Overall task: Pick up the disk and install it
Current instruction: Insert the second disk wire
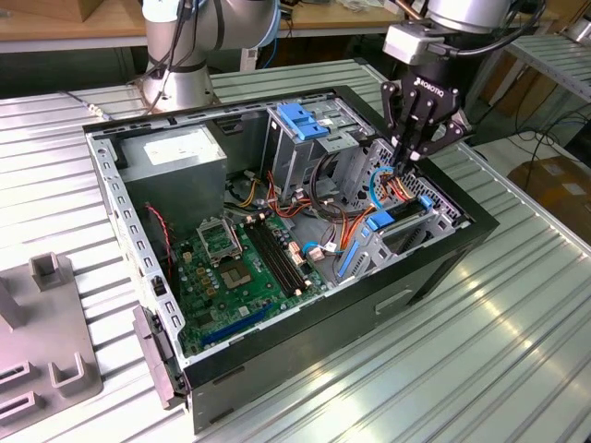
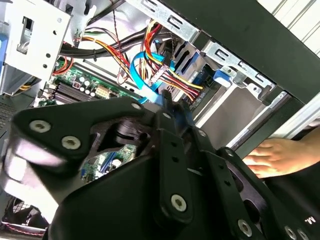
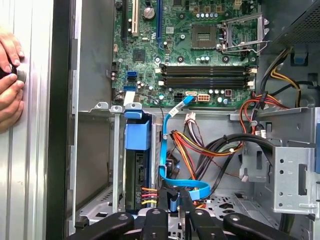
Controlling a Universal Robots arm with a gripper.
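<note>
The disk sits on edge in the narrow bay at the open computer case's front corner, with its blue caddy rail on top. In the exterior view the rail shows as a blue tab in that bay. Red, yellow and orange wires run to the disk's end. My gripper hangs just above this bay, its black fingers drawn together at the looped blue data cable. In the second wrist view the fingertips meet beside the cable. I cannot tell whether they pinch it.
A person's hand rests outside the case wall, also seen in the second wrist view. A grey drive cage with a blue bracket, the motherboard and the power supply fill the case. A grey fixture stands at the exterior view's left.
</note>
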